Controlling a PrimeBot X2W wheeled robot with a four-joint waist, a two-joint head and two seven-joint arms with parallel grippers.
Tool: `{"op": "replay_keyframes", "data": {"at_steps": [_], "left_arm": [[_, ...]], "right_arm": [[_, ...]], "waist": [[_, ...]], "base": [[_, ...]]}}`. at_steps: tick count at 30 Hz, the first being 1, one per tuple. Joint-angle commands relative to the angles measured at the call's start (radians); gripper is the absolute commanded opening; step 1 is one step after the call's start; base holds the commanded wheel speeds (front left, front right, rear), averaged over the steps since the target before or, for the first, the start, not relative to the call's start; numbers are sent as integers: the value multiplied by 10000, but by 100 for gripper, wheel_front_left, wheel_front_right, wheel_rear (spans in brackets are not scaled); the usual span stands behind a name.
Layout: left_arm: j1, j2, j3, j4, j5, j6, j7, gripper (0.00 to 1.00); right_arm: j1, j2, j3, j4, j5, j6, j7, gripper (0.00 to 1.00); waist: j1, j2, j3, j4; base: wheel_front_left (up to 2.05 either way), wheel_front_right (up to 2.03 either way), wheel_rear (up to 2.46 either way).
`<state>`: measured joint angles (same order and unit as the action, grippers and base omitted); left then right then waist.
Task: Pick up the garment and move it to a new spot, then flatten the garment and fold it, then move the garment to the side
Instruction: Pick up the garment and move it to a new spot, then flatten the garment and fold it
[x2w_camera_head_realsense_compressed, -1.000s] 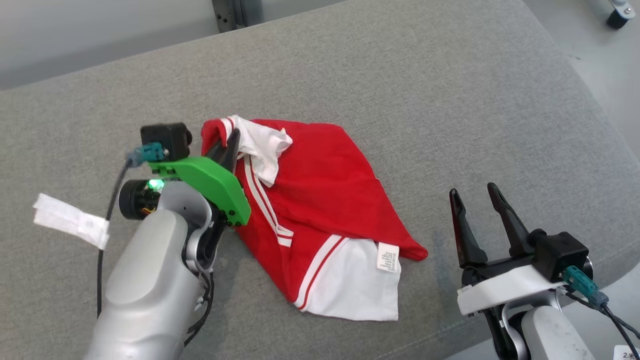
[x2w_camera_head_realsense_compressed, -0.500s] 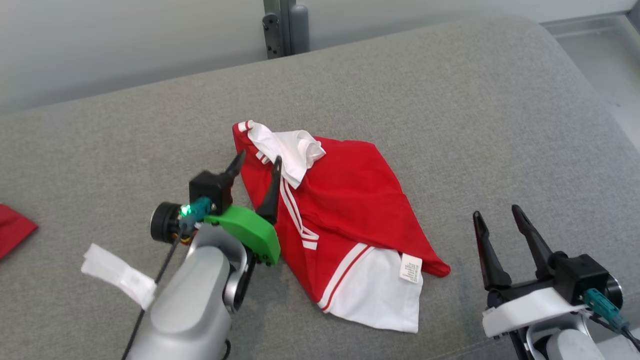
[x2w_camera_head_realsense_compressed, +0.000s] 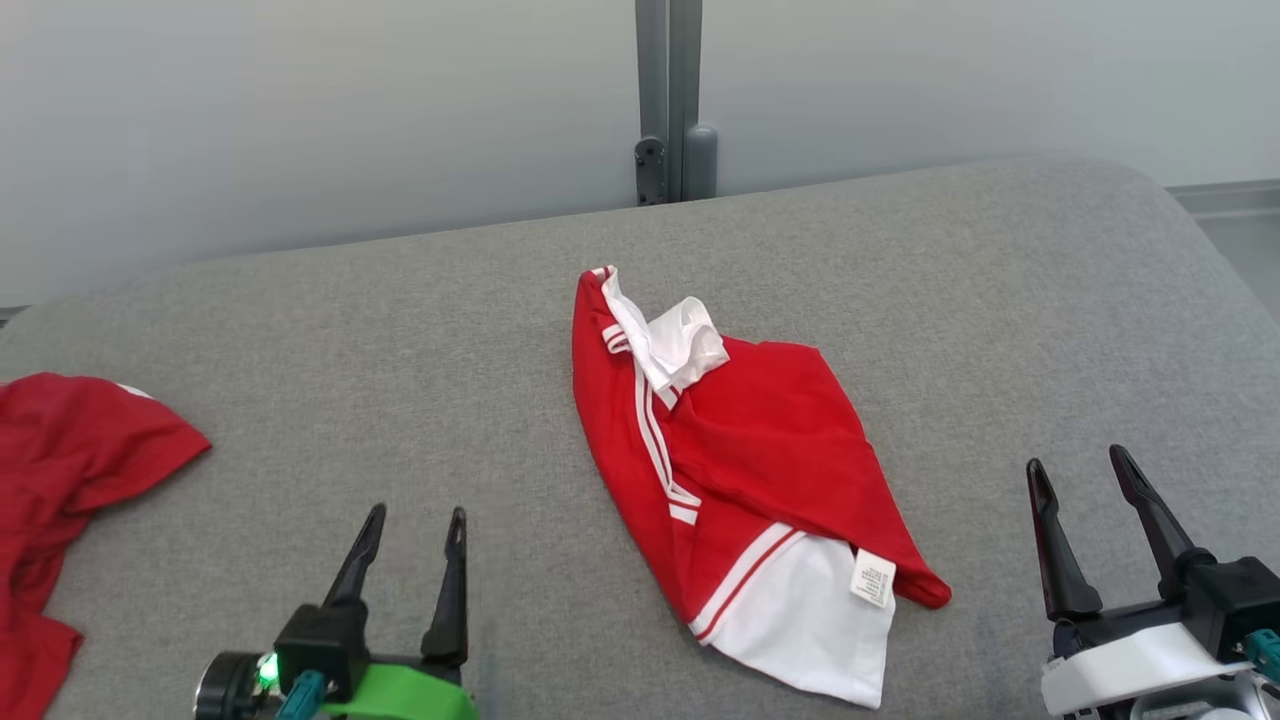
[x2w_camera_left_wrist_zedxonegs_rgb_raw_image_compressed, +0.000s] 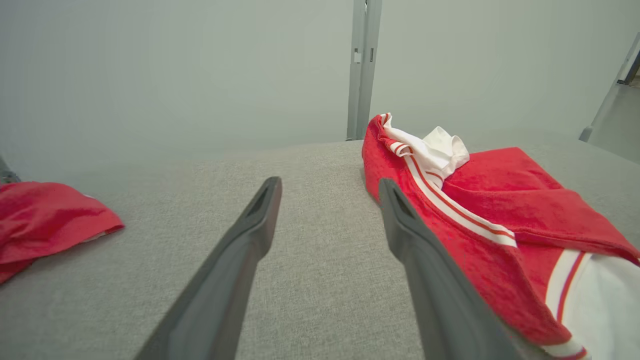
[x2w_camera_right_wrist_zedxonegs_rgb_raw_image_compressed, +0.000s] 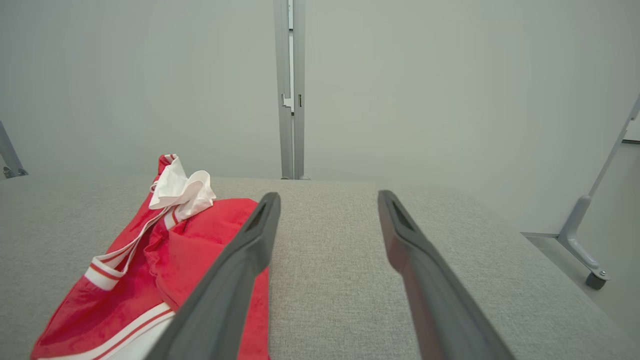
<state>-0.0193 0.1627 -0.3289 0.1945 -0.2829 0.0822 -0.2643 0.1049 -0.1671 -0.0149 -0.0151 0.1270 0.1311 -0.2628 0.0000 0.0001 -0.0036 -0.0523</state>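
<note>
The garment (x2w_camera_head_realsense_compressed: 740, 470), a red shirt with white stripes and white panels, lay crumpled and partly folded over itself near the middle of the gray cushion (x2w_camera_head_realsense_compressed: 400, 330). It ran from a bunched white piece at its far end to a white panel at its near end, where a small white label (x2w_camera_head_realsense_compressed: 872, 580) lay face up. Neither gripper touched it. The left gripper (x2w_camera_head_realsense_compressed: 417, 513) sat low near the front of the cushion, to the left of the garment and apart from it, its two dark fingers spread with nothing between them. The left wrist view showed bare cushion between those fingers and the garment off to their right. The right gripper (x2w_camera_head_realsense_compressed: 1077, 459) stood to the right of the garment, near its lower corner, fingers likewise spread and empty. Another red cloth (x2w_camera_head_realsense_compressed: 70, 460) lay at the cushion's left edge, well apart from the garment. Behind the cushion a gray post (x2w_camera_head_realsense_compressed: 668, 100) rose against a pale wall (x2w_camera_head_realsense_compressed: 300, 120).
</note>
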Motion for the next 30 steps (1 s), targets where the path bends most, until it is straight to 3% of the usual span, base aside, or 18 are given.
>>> {"op": "replay_keyframes", "data": {"at_steps": [1, 15, 30], "left_arm": [[371, -42, 282, -103, 151, -36, -1, 100], [1536, -702, 2507, -205, 1001, -1347, -1, 100], [1436, -1076, 3228, -103, 1507, -1835, -2, 100]], "right_arm": [[160, -43, -44, -41, -59, -8, -33, 100], [411, 168, -233, 54, -121, -6, -31, 100], [389, 162, -202, 145, -109, -7, -31, 100]], "waist": [[0, -1, -262, 251], [0, -1, -334, 583], [0, -1, -321, 520]], "base": [[0, 0, 0], [0, 0, 0], [0, 0, 0]]}}
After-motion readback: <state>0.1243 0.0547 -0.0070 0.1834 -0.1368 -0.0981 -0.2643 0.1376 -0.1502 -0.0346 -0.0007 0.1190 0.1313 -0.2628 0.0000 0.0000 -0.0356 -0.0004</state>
